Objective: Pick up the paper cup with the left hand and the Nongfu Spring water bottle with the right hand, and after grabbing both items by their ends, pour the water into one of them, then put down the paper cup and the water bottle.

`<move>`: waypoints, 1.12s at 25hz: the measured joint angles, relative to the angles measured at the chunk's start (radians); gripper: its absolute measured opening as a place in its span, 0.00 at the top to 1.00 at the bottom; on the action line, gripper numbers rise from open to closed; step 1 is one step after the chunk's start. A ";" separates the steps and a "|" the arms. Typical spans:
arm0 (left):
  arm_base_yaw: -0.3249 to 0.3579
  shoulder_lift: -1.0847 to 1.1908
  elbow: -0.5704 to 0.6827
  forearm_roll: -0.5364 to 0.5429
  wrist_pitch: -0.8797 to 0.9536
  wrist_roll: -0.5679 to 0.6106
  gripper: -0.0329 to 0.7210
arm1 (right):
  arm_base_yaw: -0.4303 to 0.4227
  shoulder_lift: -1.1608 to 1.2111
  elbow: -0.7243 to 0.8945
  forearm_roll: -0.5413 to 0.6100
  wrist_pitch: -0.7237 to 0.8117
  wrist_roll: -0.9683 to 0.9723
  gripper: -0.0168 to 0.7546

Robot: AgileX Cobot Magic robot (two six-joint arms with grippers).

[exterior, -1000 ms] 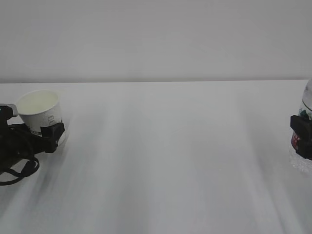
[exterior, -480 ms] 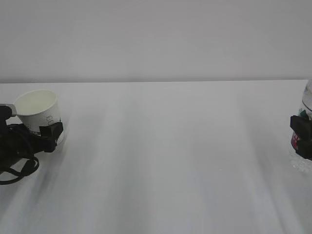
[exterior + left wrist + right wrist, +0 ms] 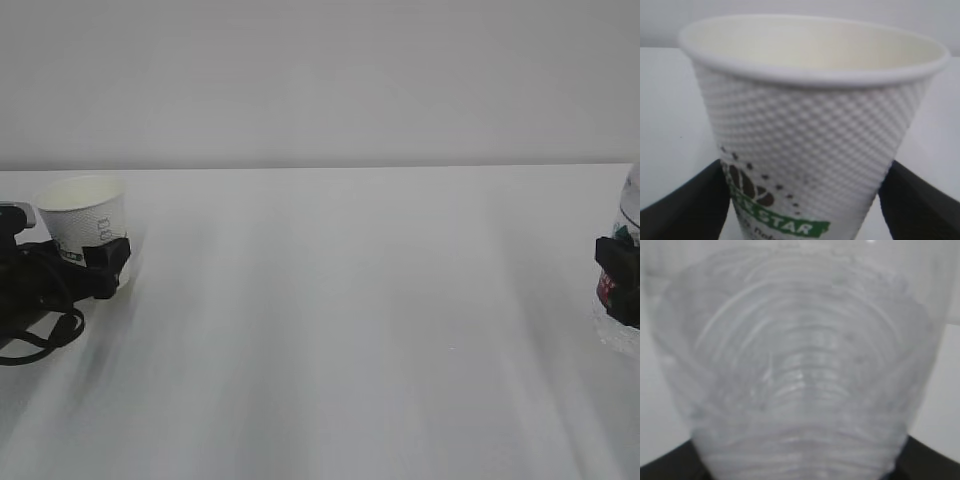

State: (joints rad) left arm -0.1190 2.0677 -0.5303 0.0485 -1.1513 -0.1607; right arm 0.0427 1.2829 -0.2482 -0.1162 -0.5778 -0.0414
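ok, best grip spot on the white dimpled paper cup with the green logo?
Low on the white dimpled paper cup, at the logo band, coming in level from the left arm's side. It stands upright and tapers downward, so the left gripper straddles the narrow base easily.

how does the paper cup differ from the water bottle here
The paper cup is opaque white with a dimpled wall and green logo; the Nongfu Spring water bottle is clear ribbed plastic with a red label. The cup sits at the table's far left, fully in the exterior view; the bottle is at the far right, cut off by the frame edge. Both stand upright between black gripper fingers.
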 joint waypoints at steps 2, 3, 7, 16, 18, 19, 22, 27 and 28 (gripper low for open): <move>0.000 0.000 0.000 -0.002 0.000 0.000 0.04 | 0.000 0.000 0.000 0.000 0.000 0.000 0.42; 0.000 0.000 0.000 -0.002 0.000 0.000 0.05 | 0.000 0.000 0.000 0.000 0.000 0.000 0.42; 0.000 0.000 0.000 -0.004 0.000 -0.002 0.06 | 0.000 0.000 0.000 0.000 0.000 0.000 0.42; 0.000 0.000 0.025 -0.004 -0.001 -0.002 0.06 | 0.000 0.000 0.000 0.000 0.000 0.000 0.42; 0.000 0.000 0.032 -0.004 -0.001 -0.002 0.06 | 0.000 0.000 0.000 0.000 0.000 0.000 0.42; 0.000 0.000 0.032 -0.004 -0.001 -0.002 0.06 | 0.000 0.000 0.000 0.000 0.000 0.000 0.42; 0.000 0.000 0.032 -0.004 -0.001 -0.002 0.07 | 0.000 0.000 0.000 0.000 0.000 0.000 0.42; 0.000 0.000 0.032 -0.004 -0.001 -0.002 0.14 | 0.000 0.000 0.000 0.000 0.000 0.000 0.42; 0.000 0.000 0.032 -0.004 -0.001 -0.002 0.16 | 0.000 0.000 0.000 0.000 0.000 0.000 0.42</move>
State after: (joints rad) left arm -0.1190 2.0677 -0.4980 0.0442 -1.1523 -0.1624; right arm 0.0427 1.2829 -0.2482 -0.1162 -0.5778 -0.0414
